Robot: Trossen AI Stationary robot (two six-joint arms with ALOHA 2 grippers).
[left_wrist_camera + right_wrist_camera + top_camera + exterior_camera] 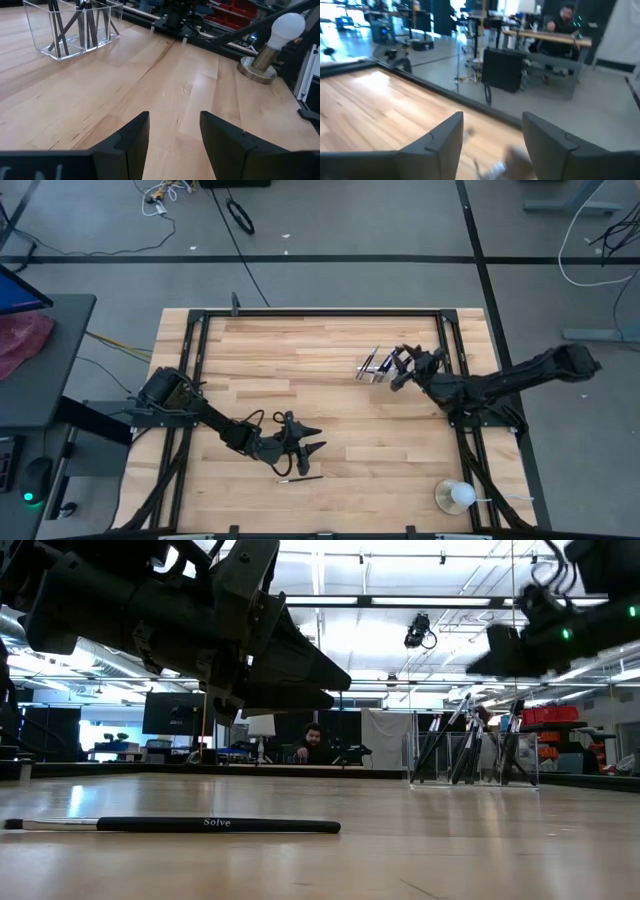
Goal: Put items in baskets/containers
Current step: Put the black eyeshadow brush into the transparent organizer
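High view shows my right claw (398,367) open just beside the clear tray (371,366), which holds several brushes (368,361). My left claw (312,446) hangs open near the tabletop's (330,390) front edge, above one brush (301,477) lying flat.

high: looked straight down on my whole table (330,380) | low: sat at tabletop level, close under my left jaws | wrist views: looked forward past my jaws | shared: clear tray (472,758), also in left wrist view.
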